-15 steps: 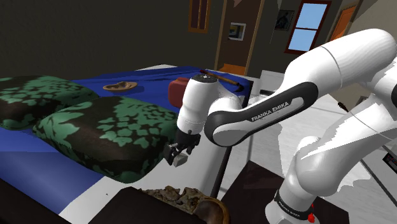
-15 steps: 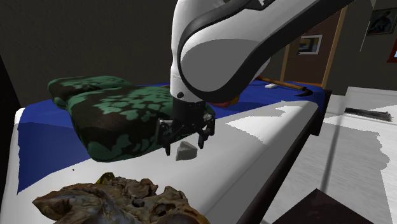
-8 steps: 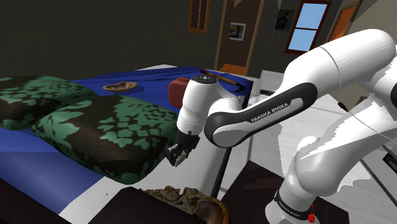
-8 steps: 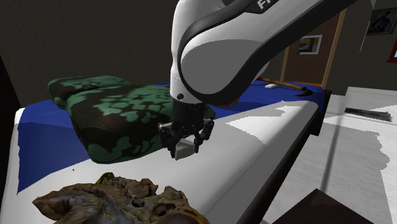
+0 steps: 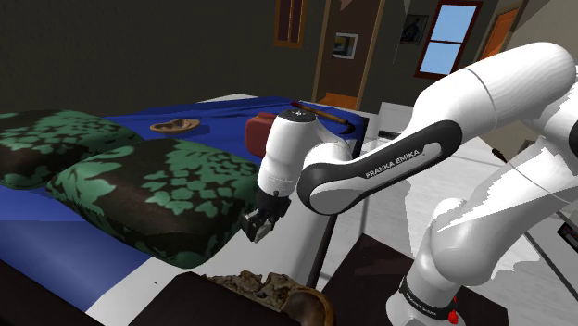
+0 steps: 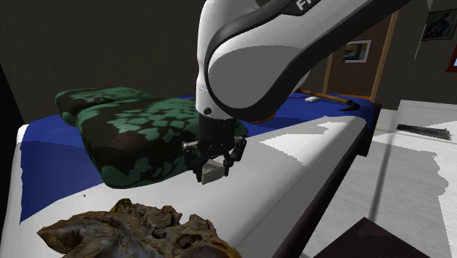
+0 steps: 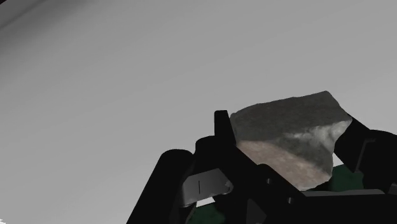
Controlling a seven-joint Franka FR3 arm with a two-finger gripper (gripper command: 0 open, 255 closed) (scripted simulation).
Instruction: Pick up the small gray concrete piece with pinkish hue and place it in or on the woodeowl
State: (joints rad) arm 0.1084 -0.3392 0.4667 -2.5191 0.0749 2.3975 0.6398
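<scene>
**Concrete piece clasped in my gripper, low over the pale bed surface**

Concrete piece (image 7: pixel 289 140): angular chunk, dark grey on top, with a pinkish-tan band across its lower face. In the wrist view it sits between my two black fingers (image 7: pixel 221 127), and both press against its sides. My gripper (image 6: pixel 212 170) is therefore closed on the piece, not empty.

Position: in the second exterior view the piece (image 6: pixel 212 173) shows as a pale block at the fingertips, just above or on the white surface (image 6: pixel 293 176). I cannot tell whether it touches that surface. My gripper points downward, just beside the near edge of the dark pillow with the green leaf pattern (image 6: pixel 139 135).

Shoulder view: the gripper (image 5: pixel 258 225) hangs beside the same pillow (image 5: pixel 157 190), with my forearm bent over it.

Rough brown bowl (image 6: pixel 139 231): knobbly and bark-like, at the lower edge of the second exterior view, near the gripper but apart from it. The shoulder view also places it (image 5: pixel 273 285) at the bottom edge, below the gripper.

Other items: a blue cover (image 5: pixel 222 116) lies further back on the bed, carrying a shallow brown dish (image 5: pixel 174 126).
</scene>
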